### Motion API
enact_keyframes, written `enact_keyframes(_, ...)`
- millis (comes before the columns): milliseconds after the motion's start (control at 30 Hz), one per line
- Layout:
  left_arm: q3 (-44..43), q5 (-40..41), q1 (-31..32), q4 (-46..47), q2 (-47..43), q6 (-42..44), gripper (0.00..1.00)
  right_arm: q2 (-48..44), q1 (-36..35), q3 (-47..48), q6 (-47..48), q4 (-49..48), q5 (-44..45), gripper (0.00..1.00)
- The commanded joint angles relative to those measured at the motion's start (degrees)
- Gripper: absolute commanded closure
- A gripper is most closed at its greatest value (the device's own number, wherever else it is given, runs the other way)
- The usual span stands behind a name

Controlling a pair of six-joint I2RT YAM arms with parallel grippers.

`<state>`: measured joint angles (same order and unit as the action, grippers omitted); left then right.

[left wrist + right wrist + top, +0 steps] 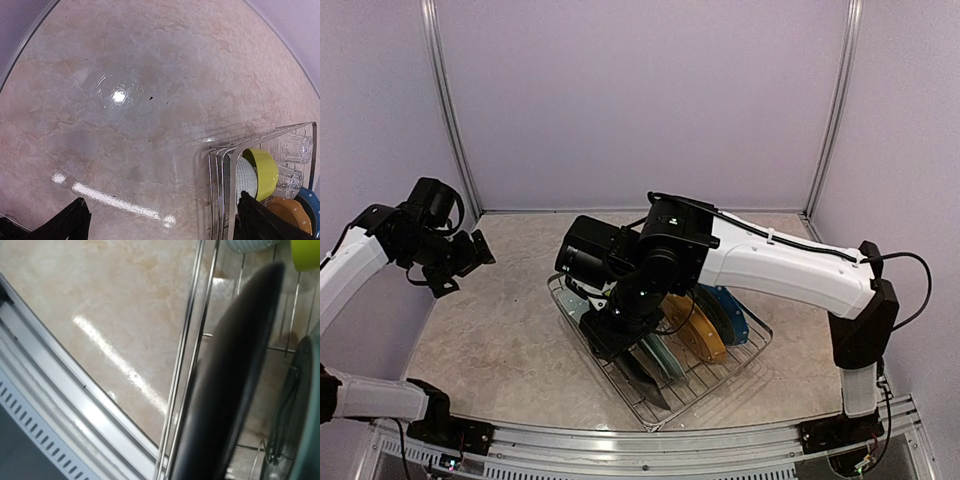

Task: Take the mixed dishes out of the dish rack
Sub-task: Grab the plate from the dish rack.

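The marble table (490, 340) carries the dish rack (715, 378), set askew with one corner toward the near edge. Its plates stand on edge in a row running near-left to far-right, the black square plate (642, 378) first. The right gripper (618, 345) hangs at that plate, but I cannot tell how far its fingers are spread. The left gripper (162, 220) is spread wide above the table, left of the rack.

Pale lavender walls (640, 100) all around, with thin metal posts (448, 110) up the back corners. The tabletop (500, 340) is glossy beige marble-look stuff, with a slotted aluminium rail (670, 445) along the near edge. Light overhead throws a round glare spot (119, 95) and a long bright streak (110, 200) on it.
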<state>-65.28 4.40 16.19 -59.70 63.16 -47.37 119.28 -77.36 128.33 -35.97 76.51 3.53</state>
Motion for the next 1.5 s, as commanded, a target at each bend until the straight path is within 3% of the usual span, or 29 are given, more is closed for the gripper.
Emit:
enact_keyframes(0,1.2,1.1,0.4,-1.0,-1.2,-1.0,0.01,1.1,-0.6,-0.8,-2.5,3.3,1.1,0.51)
enact_keyframes(633,5.0,2.2,0.4,-0.2,-4.6,-2.8,0.01,2.7,-0.6,-5.5,-8.7,3.3,0.6,0.57)
enact_keyframes(933,7.4,2.8,0.3,0.3,-6.7,-3.9,0.01,1.7,-0.5,-5.6,-11.6,3.3,0.4,0.78)
enact_keyframes(1467,8.3,3.1,0.4,1.7,-6.7,-3.7,0.01,-3.9,-0.1,-4.1,-15.5,3.2,1.6,0.96)
